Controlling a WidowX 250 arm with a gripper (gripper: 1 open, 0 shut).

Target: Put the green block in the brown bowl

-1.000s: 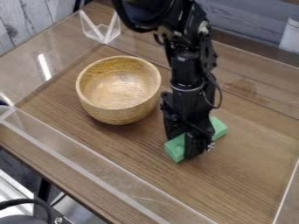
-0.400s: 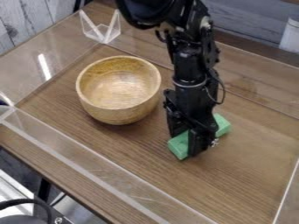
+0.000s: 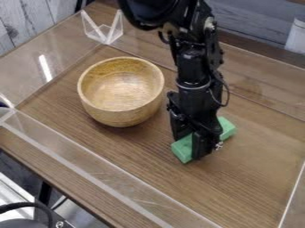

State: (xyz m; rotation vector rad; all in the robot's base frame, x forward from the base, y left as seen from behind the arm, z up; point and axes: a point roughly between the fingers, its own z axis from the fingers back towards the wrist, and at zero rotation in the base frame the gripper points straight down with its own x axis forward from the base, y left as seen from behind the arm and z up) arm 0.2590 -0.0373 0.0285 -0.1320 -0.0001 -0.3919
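Observation:
The green block [image 3: 183, 150] lies on the wooden table to the right of the brown bowl [image 3: 120, 90], its ends showing on either side of the fingers. My gripper [image 3: 197, 142] points straight down over the block's middle, shut on it, with the fingertips at table level. The black arm rises from there toward the top of the view. The bowl is upright with nothing inside, about a block's length left of the gripper.
Clear acrylic walls [image 3: 71, 160] border the table along the front and left. A clear plastic stand [image 3: 105, 27] is at the back left. A wooden wall runs behind the table.
The block and gripper sit very slightly further right than a second ago; nothing has moved since the frame before now.

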